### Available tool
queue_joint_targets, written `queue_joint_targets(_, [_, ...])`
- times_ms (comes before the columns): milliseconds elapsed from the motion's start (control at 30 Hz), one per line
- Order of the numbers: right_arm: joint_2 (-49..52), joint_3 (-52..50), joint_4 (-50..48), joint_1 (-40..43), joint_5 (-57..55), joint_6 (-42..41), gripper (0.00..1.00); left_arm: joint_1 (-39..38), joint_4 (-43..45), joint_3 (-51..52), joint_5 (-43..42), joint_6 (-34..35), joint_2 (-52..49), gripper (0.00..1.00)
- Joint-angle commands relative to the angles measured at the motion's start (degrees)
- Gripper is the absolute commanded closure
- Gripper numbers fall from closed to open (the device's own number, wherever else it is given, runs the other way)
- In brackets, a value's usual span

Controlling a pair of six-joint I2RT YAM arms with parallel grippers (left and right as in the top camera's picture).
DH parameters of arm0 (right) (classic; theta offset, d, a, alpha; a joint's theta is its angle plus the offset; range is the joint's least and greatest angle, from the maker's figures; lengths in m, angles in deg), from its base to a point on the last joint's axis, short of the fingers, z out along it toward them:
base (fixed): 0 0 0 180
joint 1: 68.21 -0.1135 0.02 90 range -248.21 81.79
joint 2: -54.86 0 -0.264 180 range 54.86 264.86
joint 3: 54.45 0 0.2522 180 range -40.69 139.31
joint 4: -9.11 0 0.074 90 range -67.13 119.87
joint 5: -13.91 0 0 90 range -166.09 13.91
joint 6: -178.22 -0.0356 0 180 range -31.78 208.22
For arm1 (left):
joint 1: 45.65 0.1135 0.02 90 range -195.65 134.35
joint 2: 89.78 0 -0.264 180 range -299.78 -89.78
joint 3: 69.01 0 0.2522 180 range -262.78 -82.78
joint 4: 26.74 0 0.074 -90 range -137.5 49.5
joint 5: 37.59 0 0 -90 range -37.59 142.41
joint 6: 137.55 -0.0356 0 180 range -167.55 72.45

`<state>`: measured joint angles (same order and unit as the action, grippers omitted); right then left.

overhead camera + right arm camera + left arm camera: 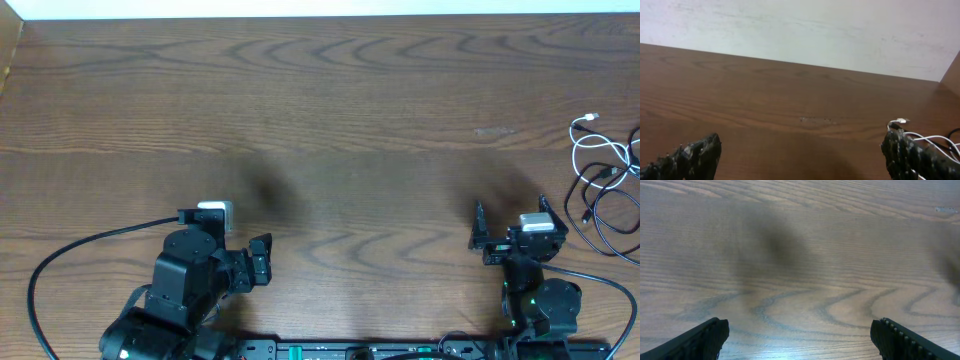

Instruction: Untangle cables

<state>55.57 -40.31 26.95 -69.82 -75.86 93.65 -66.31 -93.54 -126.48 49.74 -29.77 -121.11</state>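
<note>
Reach for the cables (608,178) with the right gripper (512,224) from here and you may pinch several strands at once, tightening the tangle, or push them off the right edge of the table (330,110) (they lie close to it). They sit near that gripper, to its right and slightly farther away. It stands wide and empty; the left gripper (262,262), equally wide, is well apart.

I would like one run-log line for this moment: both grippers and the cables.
left gripper: open, empty | right gripper: open, empty | cables: piled right of right gripper, untouched
</note>
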Motion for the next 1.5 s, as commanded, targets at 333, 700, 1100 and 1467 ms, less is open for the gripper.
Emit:
queue_joint_targets(333, [-0.4,-0.1,0.4,0.3,-0.1,-0.7,0.01,0.1,-1.9,0.2,2.7,0.1,0.4,0.04])
queue_joint_targets(700, [-0.4,-0.1,0.3,0.3,-0.1,-0.7,0.01,5.4,-11.8,0.4,3.6,-1.1,6.0,0.04])
queue_joint_targets(1100, [-0.4,-0.1,0.3,0.3,-0.1,-0.7,0.01,19.0,20.2,19.5,-6.5,-16.7,21.9,0.04])
queue_joint_targets(1467, [-0.4,-0.1,0.4,0.3,-0.1,-0.7,0.01,19.0,57.8,39.8,-7.2,-19.6,31.3,0.04])
